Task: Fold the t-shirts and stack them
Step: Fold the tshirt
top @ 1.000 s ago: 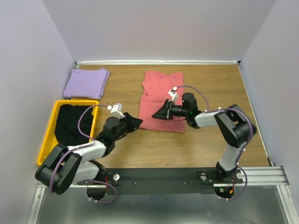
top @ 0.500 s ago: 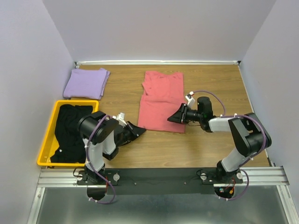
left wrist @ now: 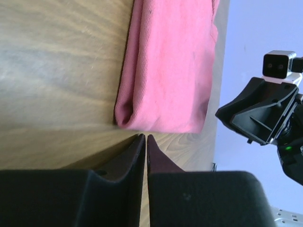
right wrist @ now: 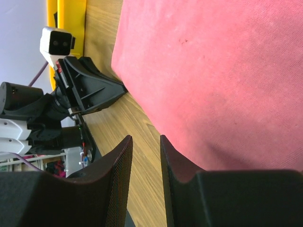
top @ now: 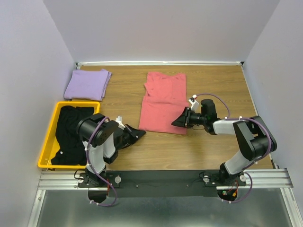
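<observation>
A salmon-pink t-shirt (top: 162,101) lies partly folded at the table's middle; it fills much of the left wrist view (left wrist: 165,71) and the right wrist view (right wrist: 222,71). A folded lavender-purple t-shirt (top: 87,83) lies at the back left. Black t-shirts (top: 72,131) are heaped in the yellow bin (top: 47,142). My left gripper (top: 140,132) is shut and empty, low over the wood just off the pink shirt's near left corner (left wrist: 145,137). My right gripper (top: 176,123) is slightly open and empty at the pink shirt's near right corner (right wrist: 146,142).
Bare wood table (top: 213,85) runs right of the pink shirt to the purple side wall. The black mounting rail (top: 161,179) crosses the near edge. The left arm's elbow stands beside the bin.
The right gripper pulled back from over the pink shirt to its near right corner. The left arm folded back and its gripper settled low near the shirt's near left corner.
</observation>
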You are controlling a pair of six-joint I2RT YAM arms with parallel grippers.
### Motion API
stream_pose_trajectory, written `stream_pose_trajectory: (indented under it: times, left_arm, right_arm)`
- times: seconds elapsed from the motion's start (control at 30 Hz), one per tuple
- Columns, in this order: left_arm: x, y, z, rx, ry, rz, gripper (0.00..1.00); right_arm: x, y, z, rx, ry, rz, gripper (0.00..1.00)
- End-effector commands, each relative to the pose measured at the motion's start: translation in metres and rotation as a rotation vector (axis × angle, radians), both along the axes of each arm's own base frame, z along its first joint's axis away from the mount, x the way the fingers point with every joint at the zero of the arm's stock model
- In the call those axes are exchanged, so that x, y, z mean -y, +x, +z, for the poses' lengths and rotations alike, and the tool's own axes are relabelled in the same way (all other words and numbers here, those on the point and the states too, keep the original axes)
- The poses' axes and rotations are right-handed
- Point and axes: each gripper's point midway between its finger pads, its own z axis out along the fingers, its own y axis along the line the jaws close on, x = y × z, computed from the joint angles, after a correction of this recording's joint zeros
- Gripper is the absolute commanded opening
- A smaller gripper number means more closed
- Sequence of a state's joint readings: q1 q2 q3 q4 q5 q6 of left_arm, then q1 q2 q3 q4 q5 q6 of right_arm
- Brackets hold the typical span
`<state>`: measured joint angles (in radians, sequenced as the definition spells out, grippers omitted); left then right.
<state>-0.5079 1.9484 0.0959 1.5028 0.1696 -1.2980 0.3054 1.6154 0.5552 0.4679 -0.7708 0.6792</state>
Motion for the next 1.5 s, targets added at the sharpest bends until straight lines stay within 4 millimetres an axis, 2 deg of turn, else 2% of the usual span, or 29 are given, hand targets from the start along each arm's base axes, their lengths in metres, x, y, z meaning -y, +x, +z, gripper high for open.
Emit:
stream_pose_trajectory:
  times: [0.0, 0.07, 0.1, 0.13, 0.17, 0.2, 0.23, 0.27, 0.47, 0.5, 0.57, 0.6, 0.67, 0.7, 0.8, 0.87, 0.97, 1.07, 1.1, 1.13, 1.17, 1.23, 1.27, 1.3, 1.33, 1.4, 1.47]
  left_arm:
    - [-0.010, 0.005, 0.120, 0.478, -0.172, 0.045, 0.13]
    - [-0.008, 0.005, 0.121, 0.473, -0.164, 0.035, 0.13]
    - [-0.007, 0.008, 0.134, 0.508, -0.181, 0.038, 0.13]
    - [-0.006, 0.012, 0.123, 0.473, -0.142, 0.042, 0.13]
    - [-0.006, 0.016, 0.124, 0.474, -0.128, 0.047, 0.13]
    - [-0.005, 0.021, 0.134, 0.502, -0.130, 0.055, 0.13]
    - [-0.004, 0.026, 0.124, 0.470, -0.094, 0.058, 0.13]
    - [-0.001, 0.032, 0.132, 0.489, -0.098, 0.057, 0.13]
    - [0.011, 0.048, 0.129, 0.481, -0.107, 0.030, 0.13]
    - [0.012, 0.051, 0.120, 0.454, -0.108, 0.031, 0.12]
    - [0.011, 0.052, 0.116, 0.454, -0.118, 0.032, 0.11]
    - [0.009, 0.053, 0.105, 0.425, -0.109, 0.038, 0.11]
    - [0.005, 0.054, 0.101, 0.424, -0.111, 0.046, 0.10]
    - [0.002, 0.054, 0.089, 0.396, -0.097, 0.054, 0.10]
    - [-0.007, 0.056, 0.073, 0.355, -0.072, 0.083, 0.10]
    - [-0.008, 0.056, 0.072, 0.352, -0.073, 0.080, 0.10]
    - [-0.009, 0.054, 0.076, 0.359, -0.079, 0.081, 0.10]
    - [-0.010, 0.053, 0.089, 0.385, -0.090, 0.078, 0.10]
    - [-0.009, 0.052, 0.102, 0.419, -0.103, 0.075, 0.10]
    - [-0.008, 0.051, 0.102, 0.412, -0.093, 0.064, 0.10]
    - [-0.007, 0.052, 0.119, 0.462, -0.097, 0.057, 0.11]
    - [-0.006, 0.053, 0.122, 0.455, -0.082, 0.050, 0.11]
    - [-0.006, 0.053, 0.135, 0.488, -0.088, 0.049, 0.11]
    - [-0.006, 0.055, 0.140, 0.503, -0.077, 0.047, 0.12]
    - [-0.005, 0.056, 0.131, 0.467, -0.046, 0.044, 0.13]
    - [-0.006, 0.057, 0.138, 0.485, -0.023, 0.042, 0.14]
    - [-0.008, 0.056, 0.133, 0.450, 0.014, 0.039, 0.15]
  right_arm:
    - [0.004, 0.003, 0.004, 0.028, -0.019, -0.002, 0.37]
    - [0.004, 0.006, 0.007, 0.037, -0.023, -0.003, 0.37]
    - [0.005, 0.007, 0.007, 0.036, -0.026, -0.004, 0.37]
    - [0.006, 0.008, 0.007, 0.040, -0.031, -0.005, 0.37]
    - [0.006, 0.007, 0.007, 0.040, -0.033, -0.004, 0.37]
    - [0.007, 0.008, 0.007, 0.038, -0.036, -0.008, 0.37]
    - [0.007, 0.009, 0.008, 0.044, -0.038, -0.007, 0.37]
    - [0.007, 0.008, 0.006, 0.037, -0.040, -0.003, 0.37]
    - [0.010, 0.006, 0.005, 0.037, -0.052, -0.009, 0.37]
    - [0.011, 0.006, 0.004, 0.032, -0.055, -0.011, 0.37]
    - [0.013, 0.005, 0.004, 0.040, -0.064, -0.010, 0.37]
    - [0.015, 0.005, 0.002, 0.033, -0.073, -0.017, 0.37]
    - [0.018, 0.003, -0.001, 0.032, -0.084, -0.023, 0.37]
    - [0.020, 0.003, -0.003, 0.027, -0.090, -0.029, 0.37]
    - [0.026, 0.001, -0.011, 0.012, -0.107, -0.044, 0.37]
    - [0.027, -0.001, -0.014, 0.009, -0.114, -0.047, 0.37]
    - [0.029, -0.002, -0.017, 0.000, -0.120, -0.053, 0.37]
    - [0.031, -0.004, -0.019, -0.014, -0.121, -0.057, 0.37]
    - [0.031, -0.005, -0.020, -0.018, -0.120, -0.057, 0.37]
    - [0.032, -0.005, -0.022, -0.028, -0.120, -0.061, 0.37]
    - [0.033, -0.007, -0.024, -0.035, -0.118, -0.055, 0.37]
    - [0.036, -0.011, -0.034, -0.068, -0.126, -0.059, 0.37]
    - [0.037, -0.011, -0.037, -0.071, -0.127, -0.059, 0.37]
    - [0.039, -0.012, -0.042, -0.085, -0.128, -0.063, 0.37]
    - [0.041, -0.018, -0.051, -0.117, -0.131, -0.066, 0.36]
    - [0.046, -0.018, -0.058, -0.131, -0.137, -0.085, 0.36]
    - [0.052, -0.021, -0.064, -0.160, -0.152, -0.115, 0.36]
